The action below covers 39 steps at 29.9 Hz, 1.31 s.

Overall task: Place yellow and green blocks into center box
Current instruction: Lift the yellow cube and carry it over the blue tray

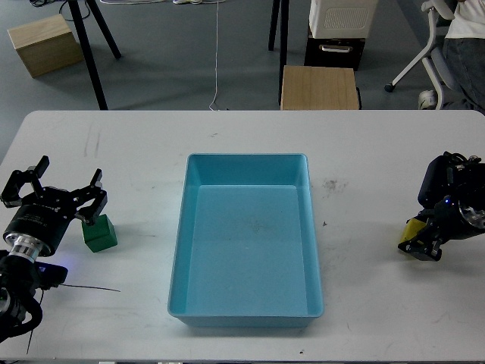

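A blue box (pixel 247 307) sits in the middle of the white table and holds nothing. A green block (pixel 100 234) lies on the table at the left. My left gripper (pixel 59 191) is open just left of and above the green block, one fingertip (pixel 95 202) over its top edge. A yellow block (pixel 414 230) is at the right, mostly covered by my right gripper (pixel 421 241), whose dark fingers sit around it. Whether they clamp it I cannot tell.
A thin black wire (pixel 91 288) lies on the table near my left arm. Beyond the table's far edge stand a wooden stool (pixel 319 87), a wooden box (pixel 45 44), stand legs and an office chair (pixel 436 45).
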Each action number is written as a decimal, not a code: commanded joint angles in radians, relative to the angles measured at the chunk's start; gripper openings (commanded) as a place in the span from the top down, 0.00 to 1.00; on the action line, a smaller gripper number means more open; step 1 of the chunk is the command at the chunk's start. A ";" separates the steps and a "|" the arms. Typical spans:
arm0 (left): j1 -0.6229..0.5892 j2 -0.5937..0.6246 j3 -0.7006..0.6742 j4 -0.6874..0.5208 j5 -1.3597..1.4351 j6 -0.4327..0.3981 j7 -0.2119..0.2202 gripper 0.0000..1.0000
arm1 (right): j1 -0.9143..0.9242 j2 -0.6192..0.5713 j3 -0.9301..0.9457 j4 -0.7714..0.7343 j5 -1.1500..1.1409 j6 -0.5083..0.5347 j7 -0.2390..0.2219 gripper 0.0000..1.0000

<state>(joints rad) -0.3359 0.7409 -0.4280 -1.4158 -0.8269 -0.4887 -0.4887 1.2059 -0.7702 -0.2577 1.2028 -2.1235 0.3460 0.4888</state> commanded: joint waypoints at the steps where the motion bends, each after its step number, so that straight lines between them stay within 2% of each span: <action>1: 0.005 0.000 0.000 0.000 0.000 0.000 0.000 0.00 | 0.125 0.012 0.005 0.000 0.020 -0.033 0.000 0.90; 4: 0.005 0.001 0.000 0.000 0.000 0.000 0.000 0.00 | 0.231 0.037 0.011 0.008 0.098 -0.039 0.000 0.91; 8: 0.005 0.006 0.000 0.000 0.000 0.000 0.000 0.00 | 0.366 0.176 0.003 0.007 0.243 -0.035 0.000 0.90; 16: 0.006 0.014 0.000 0.000 -0.001 0.000 0.000 0.00 | 0.460 0.428 -0.124 0.008 0.252 -0.035 0.000 0.90; 20: 0.006 0.014 0.000 0.005 -0.003 0.000 0.000 0.00 | 0.471 0.555 -0.210 -0.002 0.249 -0.035 0.000 0.90; 30: 0.006 0.015 -0.014 0.012 -0.003 0.000 0.000 0.00 | 0.422 0.768 -0.261 -0.092 0.252 -0.033 0.000 0.89; 34: 0.006 0.015 -0.014 0.012 -0.003 0.000 0.000 0.00 | 0.386 0.770 -0.284 -0.137 0.252 -0.031 0.000 0.86; 36: 0.006 0.015 -0.014 0.014 -0.003 0.000 0.000 0.00 | 0.376 0.770 -0.288 -0.150 0.251 -0.031 0.000 0.82; 37: 0.006 0.015 -0.014 0.014 -0.003 0.000 0.000 0.00 | 0.373 0.770 -0.288 -0.152 0.250 -0.028 0.000 0.76; 39: 0.006 0.014 -0.014 0.014 -0.003 0.000 0.000 0.00 | 0.366 0.770 -0.291 -0.166 0.249 -0.025 0.000 0.57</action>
<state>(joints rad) -0.3297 0.7565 -0.4418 -1.4028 -0.8300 -0.4887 -0.4887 1.5826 -0.0005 -0.5452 1.0542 -1.8723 0.3167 0.4887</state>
